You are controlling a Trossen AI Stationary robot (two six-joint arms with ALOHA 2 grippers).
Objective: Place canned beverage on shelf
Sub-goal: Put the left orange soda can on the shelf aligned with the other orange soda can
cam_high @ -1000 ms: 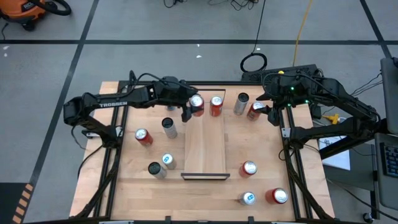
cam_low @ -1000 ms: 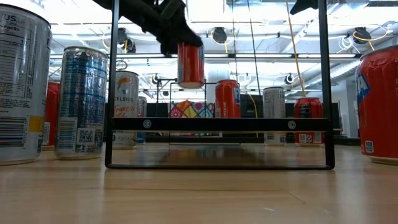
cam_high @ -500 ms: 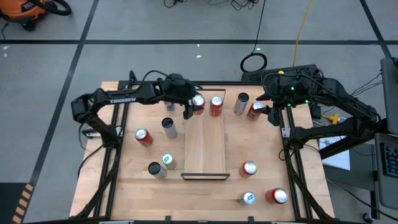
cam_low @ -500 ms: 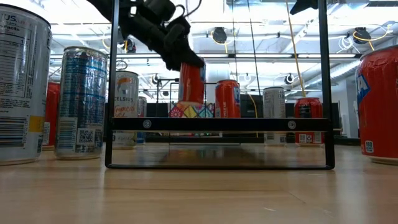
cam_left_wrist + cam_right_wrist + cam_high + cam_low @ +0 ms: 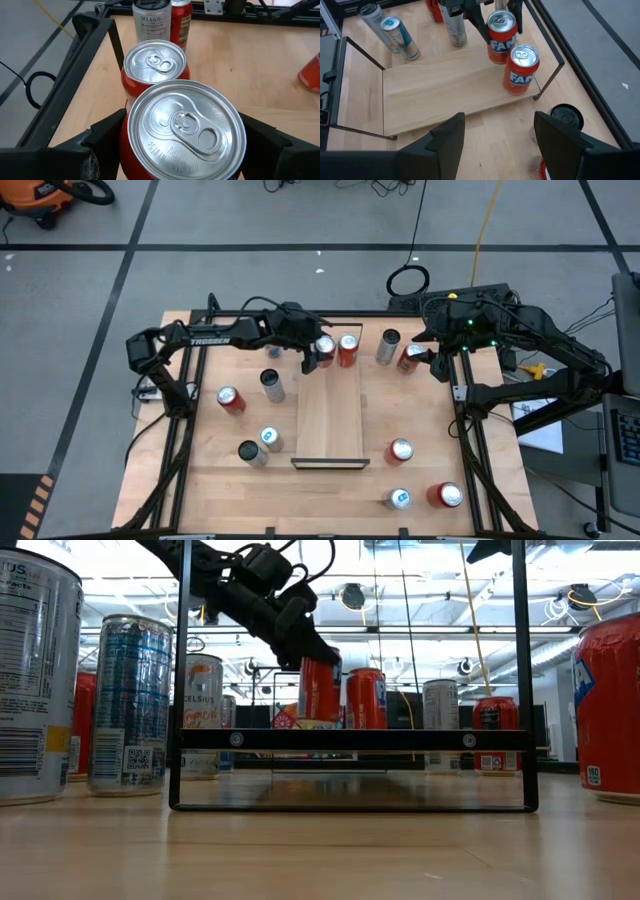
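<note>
A red can (image 5: 325, 348) is held upright by my left gripper (image 5: 320, 352) at the far end of the shelf (image 5: 330, 420), a narrow light-wood board with a tall open black frame at each short end. A second red can (image 5: 347, 350) stands on the shelf's far end, right beside the held one. In the low view the held can (image 5: 320, 690) has its bottom hidden behind the shelf's near frame's bar. My right gripper (image 5: 437, 365) waits open at the table's far right, its fingers showing in the right wrist view (image 5: 502, 145). My left gripper pinches the red can's side wall (image 5: 125, 150) between its two fingers (image 5: 102, 137), one on each side, just below the can's top rim. The fingers slant down from the table's left. The can is upright, low over the shelf's far end; whether its bottom rests there does not show.
A silver can (image 5: 387, 345) and a red can (image 5: 411, 357) stand at the far right. Several cans stand left of the shelf (image 5: 271, 385) (image 5: 230, 400) (image 5: 258, 446) and at the near right (image 5: 400, 450) (image 5: 447, 496). Black rails (image 5: 190, 410) border the tabletop.
My left gripper has gone down and toward the table's right with the red can, still shut on it. The can has come from well above the shelf down to its far end, next to the second red can, staying upright.
</note>
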